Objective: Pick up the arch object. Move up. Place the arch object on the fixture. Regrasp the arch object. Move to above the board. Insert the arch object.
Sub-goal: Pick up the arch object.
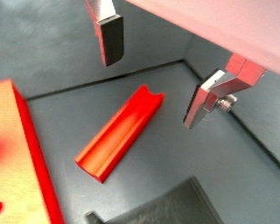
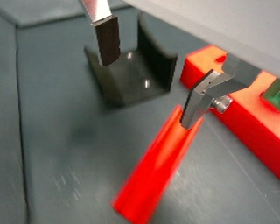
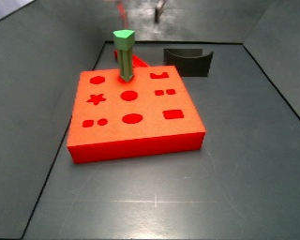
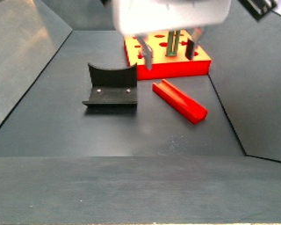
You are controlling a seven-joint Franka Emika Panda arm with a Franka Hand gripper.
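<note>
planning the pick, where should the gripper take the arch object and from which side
Probably mid-length, from straight above. The arch object lies flat on the floor beside the board, long sides exposed. The open gripper hovers over it, fingers not yet centred, but closing across the narrow width looks best.

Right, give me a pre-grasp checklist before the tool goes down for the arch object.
1. Tool open: ok; the fingers stand apart with nothing between them in both wrist views.
2. Arch object free to pick: ok; it lies flat on the floor, apart from the fixture and the board.
3. Tool above the arch object: ok; one finger hangs over its end in a wrist view.
4. Fingers straddling the bar: not ok; it lies nearer one finger, not centred.
5. Fixture hollow bare: ok.
6. Green post seated in the board: ok.
</note>
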